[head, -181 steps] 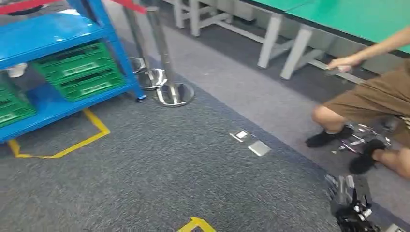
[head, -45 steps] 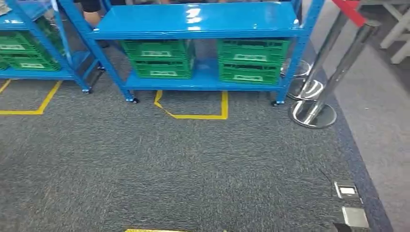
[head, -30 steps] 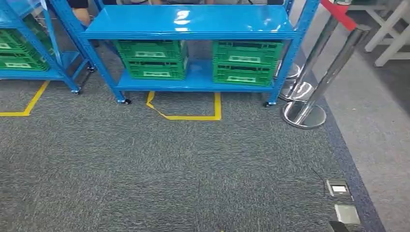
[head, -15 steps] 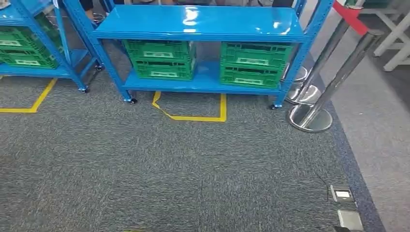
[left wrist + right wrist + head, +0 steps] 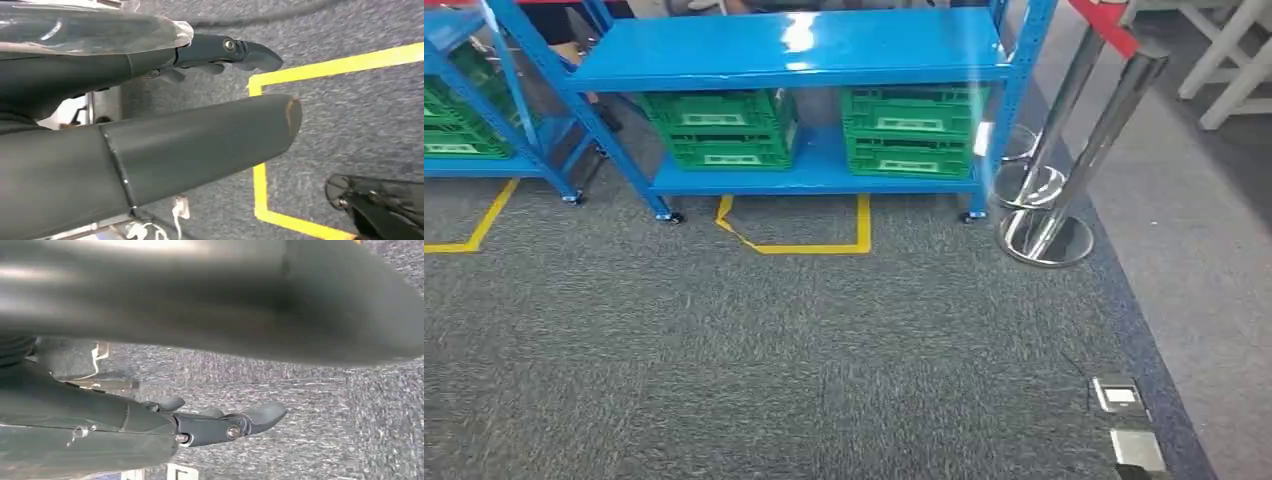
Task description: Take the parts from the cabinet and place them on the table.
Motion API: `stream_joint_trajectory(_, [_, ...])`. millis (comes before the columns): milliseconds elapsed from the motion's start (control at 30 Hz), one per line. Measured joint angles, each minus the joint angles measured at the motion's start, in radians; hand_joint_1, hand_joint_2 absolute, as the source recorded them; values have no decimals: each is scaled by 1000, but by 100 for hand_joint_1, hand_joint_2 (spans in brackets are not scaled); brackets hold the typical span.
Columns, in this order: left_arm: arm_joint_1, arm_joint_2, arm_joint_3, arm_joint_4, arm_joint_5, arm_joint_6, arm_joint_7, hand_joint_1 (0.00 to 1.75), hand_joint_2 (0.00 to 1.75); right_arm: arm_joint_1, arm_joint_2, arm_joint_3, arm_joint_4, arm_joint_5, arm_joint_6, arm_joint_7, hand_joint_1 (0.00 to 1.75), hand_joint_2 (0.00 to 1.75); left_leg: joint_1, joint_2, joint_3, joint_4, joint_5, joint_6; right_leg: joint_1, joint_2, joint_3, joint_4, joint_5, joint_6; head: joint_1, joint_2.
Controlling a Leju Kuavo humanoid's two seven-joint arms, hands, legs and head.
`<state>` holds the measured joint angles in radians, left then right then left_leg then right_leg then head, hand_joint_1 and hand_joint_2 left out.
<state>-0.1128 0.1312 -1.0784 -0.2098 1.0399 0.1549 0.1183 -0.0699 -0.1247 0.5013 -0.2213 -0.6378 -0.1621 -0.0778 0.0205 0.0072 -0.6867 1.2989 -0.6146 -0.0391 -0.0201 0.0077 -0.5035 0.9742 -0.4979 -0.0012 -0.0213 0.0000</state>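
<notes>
The task looks barely begun. The blue cabinet (image 5: 794, 50) stands ahead across a stretch of grey carpet (image 5: 774, 340), well apart from the robot, and nothing has been lifted from it as far as the pictures tell. Its top shelf is a glossy bare sheet; on the lower shelf sit two stacks of green crates (image 5: 719, 128) side by side, with more green crates on a second blue rack (image 5: 464, 110) to the left. The parts themselves cannot be made out — presumably they lie inside the crates, but the crate walls hide any contents. What is left, by my judgement, is nearly everything: close the distance, reach in, grasp a part, carry it to the worktop.

The head view gives the layout: the cabinet, yellow tape on the floor (image 5: 794, 235) just in front of it, two chrome posts (image 5: 1064, 140) to the right, and small metal floor plates (image 5: 1119, 395) near the carpet's edge.

The wrist views supply the hands. The left hand (image 5: 150, 135) hangs over carpet and a yellow tape corner (image 5: 257, 85), fingers (image 5: 235, 50) extended and holding nothing. The right hand (image 5: 200, 305) likewise hangs above plain carpet — its fingers (image 5: 235, 427) stretched out, released, empty.
</notes>
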Motion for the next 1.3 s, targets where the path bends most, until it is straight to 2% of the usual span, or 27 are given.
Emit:
stream_joint_trajectory(33, [2, 0, 0, 0, 0, 0, 0, 0, 0, 0, 0, 0, 0, 0, 0, 0, 0, 0, -2, 0, -6, -13, 27, 5, 3, 3, 5, 0, -3, -2, -3, 0])
stream_joint_trajectory(67, [3, -1, 0, 0, 0, 0, 0, 0, 0, 0, 0, 1, 0, 0, 0, 0, 0, 0, -5, -1, 12, -73, 77, 14, 6, 5, 11, 0, -7, -4, -8, 0])
stream_joint_trajectory(133, [2, 0, 0, 0, 0, 0, 0, 0, 0, -1, 0, 1, 0, 0, 0, 0, 0, 0, -16, -3, 84, -253, 181, 37, 10, 8, 26, -1, -16, -3, -18, 0])
stream_joint_trajectory(167, [1, 6, 0, 0, 0, 0, 0, 0, 0, -1, 2, 1, 0, 0, 0, 0, 0, 0, -25, -5, 109, -309, 184, 52, 11, 8, 18, -2, -21, 0, -20, 0])
stream_joint_trajectory(233, [-2, 3, 0, 0, -1, 0, -3, 0, 0, -2, 2, 1, 0, 0, 0, 0, 0, 0, -27, -2, 120, -326, 171, 45, 13, 10, 24, -6, -32, 9, -19, 0])
stream_joint_trajectory(300, [-3, 4, 0, 0, -1, 0, -3, 0, 0, -2, 2, 1, 0, 0, 2, -1, 0, 0, -31, -3, 126, -332, 168, 53, 9, 9, 33, -16, -35, 20, -20, 0])
stream_joint_trajectory(333, [-2, 3, 0, 0, -1, 0, -4, 0, 0, -4, 2, 2, 0, 0, 2, -2, 0, 0, -17, -2, 140, -351, 175, 57, 10, 7, 41, -10, -40, 25, -24, 0])
stream_joint_trajectory(367, [-1, 2, 0, 0, -1, 0, -4, 0, 0, -3, 2, 2, 0, 0, 2, -2, 0, 0, -18, -1, 150, -358, 174, 58, 10, 4, 33, 17, -52, 30, -17, 0])
stream_joint_trajectory(433, [0, 2, 0, 0, -2, 0, -4, 0, 0, -4, 1, 3, 0, 0, 1, -2, 0, 0, -18, 2, 162, -359, 166, 66, 9, 2, -49, 172, -128, 36, 2, 0])
stream_joint_trajectory(500, [0, 2, 0, 0, -4, 0, -6, 0, 0, -1, 1, 3, 0, -1, 2, 0, 0, 0, -18, 2, 174, -359, 154, 68, 9, 2, -130, 305, -162, 42, 13, 0])
stream_joint_trajectory(533, [1, 2, 0, 0, -5, -1, -7, 0, 0, 0, 1, 4, 0, -2, 2, 0, 0, 0, -18, 1, 183, -359, 148, 67, 8, 1, -141, 306, -143, 43, 21, 0])
stream_joint_trajectory(567, [2, 1, 0, 0, -5, -2, -8, 0, 0, 0, 1, 5, 0, -4, 2, 0, 0, 0, -18, 1, 195, -359, 140, 66, 6, 0, -127, 255, -93, 44, 27, 0])
stream_joint_trajectory(633, [3, -1, 0, 0, -7, -3, -9, 0, 0, 0, -2, 5, 0, -8, 2, 0, 0, 0, -18, 0, 221, -358, 123, 60, 4, -3, -59, 73, 26, 41, 40, 0])
stream_joint_trajectory(700, [2, -2, 0, 0, -8, -3, -10, 0, 0, 0, -2, 5, 3, -11, 2, 0, 0, 0, -25, 0, 226, -353, 109, 47, 13, -5, -28, 8, 25, 31, 48, 0])
stream_joint_trajectory(800, [-4, -3, 0, 0, -11, -3, -11, 0, 0, 0, -2, 6, 3, -12, 3, 0, 0, 0, -22, 1, 229, -361, 109, 37, 14, -2, -25, 10, 20, 12, 38, 0])
stream_joint_trajectory(833, [-5, -2, 0, 0, -11, -3, -11, 0, 0, -2, -2, 6, 3, -12, 3, 0, 0, 0, -25, 0, 231, -360, 102, 30, 7, -2, -16, -1, 22, 5, 37, 0])
stream_joint_trajectory(867, [-4, -3, 0, 0, -13, -5, -12, 0, 0, 0, -2, 6, 3, -13, 3, 0, 0, 0, -22, -2, 228, -336, 90, 24, 4, -1, -10, -6, 23, 1, 37, 0])
stream_joint_trajectory(900, [-5, -3, 0, 0, -14, -6, -13, 0, 0, -1, -2, 6, 3, -15, 3, 0, 0, 0, -21, -3, 192, -272, 59, 20, 3, -3, -9, -8, 21, -4, 27, 0])
stream_joint_trajectory(967, [-5, -2, 0, 0, -14, -6, -13, 0, 0, -2, -2, 6, 3, -15, 3, 0, 0, 0, -16, -2, 84, -92, -5, 14, 2, -3, -9, -8, 16, -10, 14, 0])
stream_joint_trajectory(1000, [-3, -1, 0, 0, -14, -6, -13, 0, 0, -1, -2, 6, 3, -14, 3, 0, 0, 0, -14, -3, 38, -29, -16, 11, 2, -3, -7, -8, 13, -11, 10, 0])
stream_joint_trajectory(1033, [0, -2, 0, 0, -13, -6, -13, 0, 0, -1, -2, 6, 3, -14, 4, 0, 0, 0, -12, -3, 14, -11, -3, 10, 1, -1, -4, -8, 10, -11, 7, 0])
stream_joint_trajectory(1067, [2, -2, 0, 0, -13, -6, -11, 0, 0, 0, -2, 7, 3, -12, 4, 0, 0, 0, -11, -3, 15, -41, 35, 10, 0, 1, 2, -8, 6, -10, 3, 0])
stream_joint_trajectory(1133, [2, 0, 0, 0, -13, -6, -10, 0, 0, -1, -2, 7, 3, -11, 4, 0, 0, 0, -9, -2, 78, -213, 150, 12, -3, 3, 20, -8, -5, -4, -6, 0])
stream_joint_trajectory(1167, [1, 0, 0, 0, -12, -6, -10, 0, 0, -1, -2, 7, 3, -11, 4, 0, 0, 0, -9, -2, 112, -295, 189, 16, -3, 4, 24, -8, -11, 2, -12, 0])
stream_joint_trajectory(1200, [-1, 0, 0, 0, -10, -6, -10, 0, 0, -3, -2, 7, 3, -11, 4, 0, 0, 0, -15, -3, 127, -328, 164, 20, 4, 5, 19, -8, -23, 11, -20, 0])
stream_joint_trajectory(1267, [-3, 1, 0, 0, -8, -6, -8, 0, 0, -4, -2, 8, 3, -7, 5, -1, 0, 0, -18, -4, 133, -335, 150, 35, 1, 5, 31, -24, -29, 24, -16, 0])
stream_joint_trajectory(1300, [-3, 0, 0, 0, -4, -6, -7, 0, 0, -4, -2, 9, 3, -4, 6, -2, 0, 0, -14, -7, 135, -341, 150, 45, 2, 4, 51, 0, -11, 34, -13, 0])
